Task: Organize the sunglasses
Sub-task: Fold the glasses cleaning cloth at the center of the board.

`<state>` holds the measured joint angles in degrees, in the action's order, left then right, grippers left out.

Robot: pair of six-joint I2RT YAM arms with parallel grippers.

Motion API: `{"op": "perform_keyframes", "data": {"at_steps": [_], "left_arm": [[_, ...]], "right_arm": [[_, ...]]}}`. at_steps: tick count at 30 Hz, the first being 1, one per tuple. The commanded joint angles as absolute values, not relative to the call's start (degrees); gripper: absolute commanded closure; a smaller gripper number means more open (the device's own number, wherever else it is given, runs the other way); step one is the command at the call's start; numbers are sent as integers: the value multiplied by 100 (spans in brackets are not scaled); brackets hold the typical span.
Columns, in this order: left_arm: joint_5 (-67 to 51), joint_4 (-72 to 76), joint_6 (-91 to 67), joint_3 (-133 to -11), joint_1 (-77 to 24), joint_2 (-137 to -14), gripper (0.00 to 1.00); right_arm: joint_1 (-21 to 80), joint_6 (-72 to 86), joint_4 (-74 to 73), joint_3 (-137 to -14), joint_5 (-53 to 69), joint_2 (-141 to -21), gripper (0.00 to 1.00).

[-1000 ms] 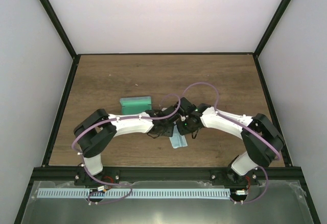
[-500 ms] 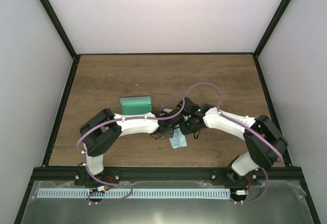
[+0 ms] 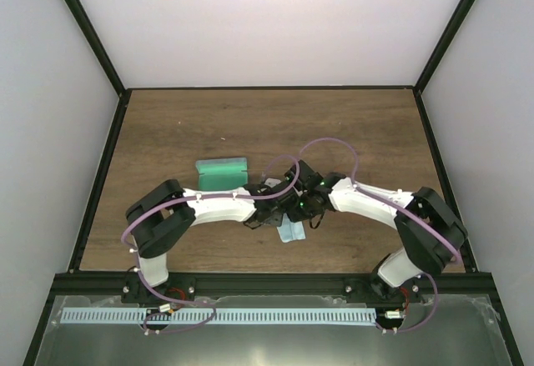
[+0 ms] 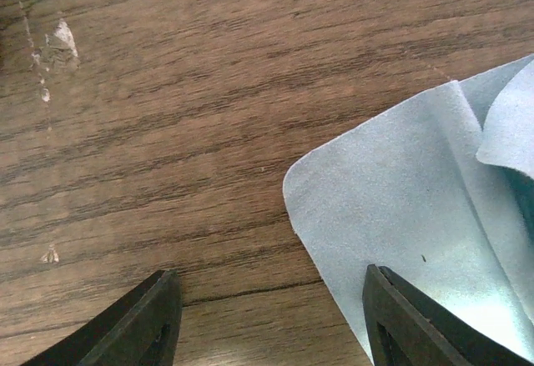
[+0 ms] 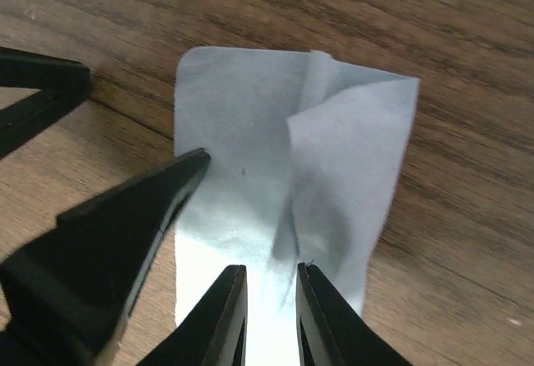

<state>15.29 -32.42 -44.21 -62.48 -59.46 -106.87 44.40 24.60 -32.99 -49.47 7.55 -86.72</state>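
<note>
Both hands crowd the blue cloth on the desk. The left hand is spread over its corner and the right hand is a slit apart above the fold. I can't spot the sunglasses. The case lies at ten o'clock. Wrists this close could collide or drag the cloth.

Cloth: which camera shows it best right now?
Right wrist view: nearly the whole cloth shows, folded flap included. Left wrist view catches only one corner and part of the fold. Top view shows a small patch, mostly covered.
</note>
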Motion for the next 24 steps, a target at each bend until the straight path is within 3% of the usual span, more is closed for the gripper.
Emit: {"op": "perform_keyframes", "data": {"at_steps": [1, 12, 24], "left_arm": [[1338, -4303, -4276, -5510, -5884, -11425, 38], [1480, -4336, -4222, -5426, -5826, -11513, 39], [1796, -4488, -4210, -5416, -5686, -11323, 39]], "right_arm": [[4438, 2476, -2840, -4929, 1121, -8903, 83], [3635, 2539, -2400, -4329, 1453, -9163, 86], [3413, 2557, -2741, -4218, 1184, -8646, 85]]}}
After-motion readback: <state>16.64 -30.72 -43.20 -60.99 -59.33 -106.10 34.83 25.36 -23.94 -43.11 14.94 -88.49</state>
